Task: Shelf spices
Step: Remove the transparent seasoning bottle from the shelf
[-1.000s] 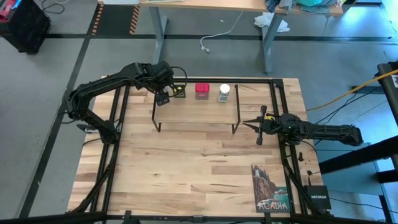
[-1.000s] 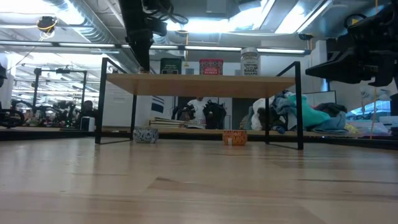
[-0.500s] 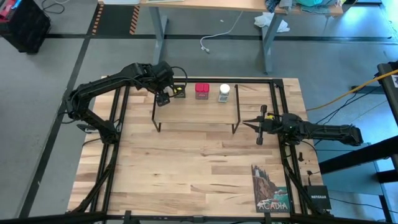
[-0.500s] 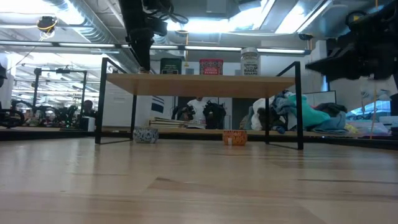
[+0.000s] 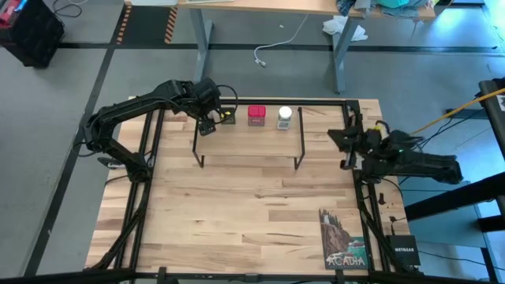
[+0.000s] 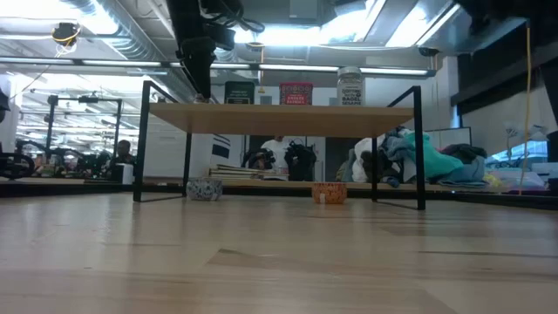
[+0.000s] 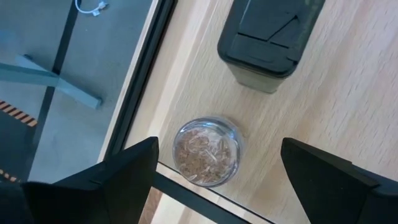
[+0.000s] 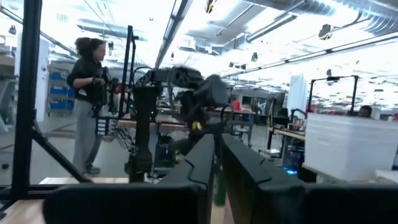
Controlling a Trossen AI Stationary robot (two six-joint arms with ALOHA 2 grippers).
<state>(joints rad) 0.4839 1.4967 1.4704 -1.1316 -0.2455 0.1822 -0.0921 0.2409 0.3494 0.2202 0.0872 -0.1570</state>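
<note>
The shelf [image 5: 248, 142] stands at the table's far middle on thin black legs. On its plank the dark tin [image 5: 227, 116], red tin [image 5: 256, 115] and white-capped jar [image 5: 284, 117] stand in a row, also seen in the low view [image 6: 296, 93]. My left gripper [image 5: 207, 125] hovers open over the shelf's left end. In its wrist view the tiny round jar [image 7: 205, 151] sits on the plank between the spread fingers, untouched, next to the dark tin [image 7: 270, 37]. My right gripper [image 5: 344, 143] is shut, off the shelf's right end.
A picture book [image 5: 343, 239] lies at the table's near right corner. The table's black frame rails [image 5: 357, 118] run along both sides. A person [image 8: 87, 93] stands in the room beyond. The wide wooden top in front of the shelf [image 5: 237, 205] carries nothing.
My right arm has drawn back from the shelf's right end toward the table's right edge and turned; it has also risen in the low view, where it still shows at the top right edge. The spices on the shelf have not moved.
</note>
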